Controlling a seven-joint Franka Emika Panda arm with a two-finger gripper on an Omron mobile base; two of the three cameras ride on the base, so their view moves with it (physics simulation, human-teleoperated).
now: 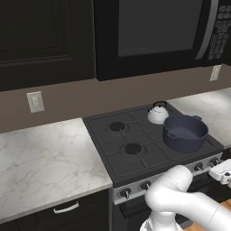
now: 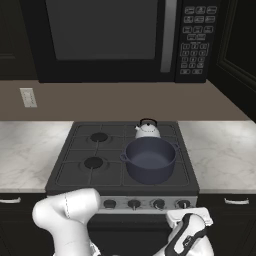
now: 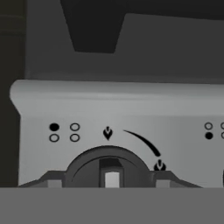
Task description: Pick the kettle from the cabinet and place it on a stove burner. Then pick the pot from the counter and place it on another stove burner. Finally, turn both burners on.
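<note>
Knob (image 3: pixel 109 168): flanked by the tool (image 3: pixel 108 183) fingers, jaws apart, not clamped.
Grip: to be centred before turning.
Pot (image 2: pixel 149 160), kettle (image 2: pixel 147 129): set on burners.

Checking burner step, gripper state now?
Gripper: jaws on either side of a round dark stove knob on the silver front panel; closed or still open cannot be told.
</note>
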